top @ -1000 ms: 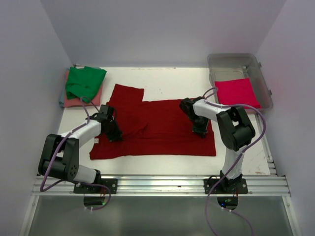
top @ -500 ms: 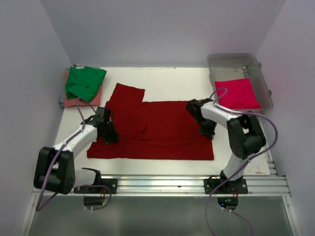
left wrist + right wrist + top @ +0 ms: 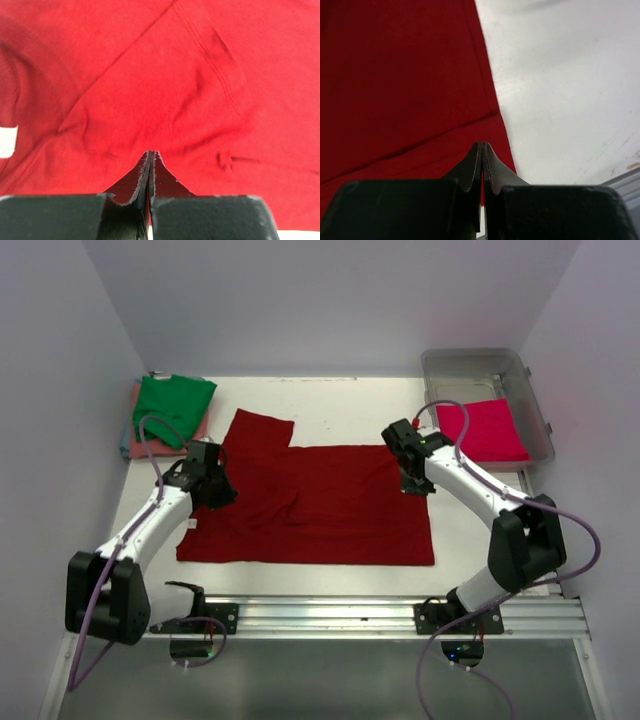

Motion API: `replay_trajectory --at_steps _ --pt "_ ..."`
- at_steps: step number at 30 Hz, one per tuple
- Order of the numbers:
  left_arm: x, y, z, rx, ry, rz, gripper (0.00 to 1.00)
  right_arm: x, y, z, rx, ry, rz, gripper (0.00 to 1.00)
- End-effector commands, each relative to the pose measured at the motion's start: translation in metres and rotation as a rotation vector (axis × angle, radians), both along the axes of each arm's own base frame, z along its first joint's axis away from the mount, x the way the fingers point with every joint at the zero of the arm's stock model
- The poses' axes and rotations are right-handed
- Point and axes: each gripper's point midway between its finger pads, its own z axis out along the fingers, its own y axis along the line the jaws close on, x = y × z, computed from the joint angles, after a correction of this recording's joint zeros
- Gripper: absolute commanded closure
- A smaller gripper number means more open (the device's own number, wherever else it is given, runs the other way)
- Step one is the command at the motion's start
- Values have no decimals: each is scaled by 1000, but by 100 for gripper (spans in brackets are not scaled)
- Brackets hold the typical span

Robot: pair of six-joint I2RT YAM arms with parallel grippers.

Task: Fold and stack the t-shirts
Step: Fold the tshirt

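Observation:
The large dark red t-shirt (image 3: 320,505) lies spread flat in the middle of the table, one sleeve pointing to the far left. My left gripper (image 3: 218,492) is shut over its left side, and the left wrist view shows the jaws (image 3: 151,152) closed with wrinkled red cloth beyond them. My right gripper (image 3: 417,486) is shut over the shirt's right edge; the right wrist view (image 3: 483,145) shows that edge and bare table beside it. No cloth shows between either pair of jaws. A folded green t-shirt (image 3: 172,405) lies on a salmon pink one (image 3: 137,443) at the far left.
A clear plastic tub (image 3: 470,356) stands at the far right with a bright pinkish-red t-shirt (image 3: 482,428) in it. A metal rail (image 3: 320,615) runs along the near edge. White walls close in the left, right and back.
Both grippers have drawn back toward the far side, the left one leftward. The shirt's near edge now lies straighter and flatter.

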Motion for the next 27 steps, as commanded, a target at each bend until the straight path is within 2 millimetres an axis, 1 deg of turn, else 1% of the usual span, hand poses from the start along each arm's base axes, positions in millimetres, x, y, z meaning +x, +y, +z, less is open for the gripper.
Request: replay_trajectory --at_steps 1,2,3,4,5,6,7,8,9,10,11,12,13,14,15,16,17,18,19,20,21,22,23,24,25,26,27 --pt "58 0 16 3 -133 58 100 48 19 16 11 -94 66 100" --pt "70 5 18 21 -153 86 100 60 24 25 21 -126 67 100" --pt "88 7 14 33 -169 102 100 66 28 21 19 -118 76 100" --pt "108 7 30 37 -215 118 100 75 36 21 45 -131 102 100" --pt "121 8 34 43 -229 131 100 84 43 24 64 -145 126 98" --pt "141 6 31 46 -257 119 100 88 51 23 86 -142 152 71" --pt "164 0 49 27 -316 97 96 95 59 24 103 -132 179 53" --pt "178 2 38 48 -294 97 91 98 62 22 109 -127 188 40" --pt "188 4 40 65 -290 96 83 100 62 23 107 -121 196 23" --pt "215 2 67 67 -359 88 67 103 64 25 108 -124 201 16" --pt "229 6 48 96 -316 83 58 103 67 26 119 -123 211 11" --pt "235 9 44 110 -279 82 46 104 68 27 124 -125 224 2" --pt "259 6 70 94 -330 71 34 102 70 30 138 -133 233 1" --pt "270 14 40 115 -263 66 30 99 74 30 165 -128 245 1" --pt "271 19 31 127 -209 64 27 99 75 34 173 -143 257 1" --pt "292 23 50 134 -248 64 24 95 74 36 181 -149 263 1" --pt "295 35 18 153 -171 72 23 92 77 39 204 -152 281 1" --pt "309 41 26 158 -199 79 23 91 78 42 211 -164 295 1" --pt "313 52 17 167 -184 89 21 86 77 39 217 -159 297 1" --pt "317 55 -3 160 -159 84 21 84 78 46 238 -180 305 1" --pt "321 59 -8 148 -158 85 21 78 78 42 242 -170 307 1" --pt "321 68 -24 149 -134 99 21 77 76 44 242 -178 307 1" --pt "323 69 -30 146 -133 96 21 74 76 48 247 -185 311 1" --pt "324 67 -36 137 -130 81 21 71 74 47 246 -179 311 1" --pt "324 82 -45 137 -116 99 21 69 74 48 248 -181 313 1" --pt "325 83 -48 135 -117 97 21 68 72 52 250 -193 312 1" --pt "327 83 -49 130 -119 93 21 66 72 52 255 -195 311 1"
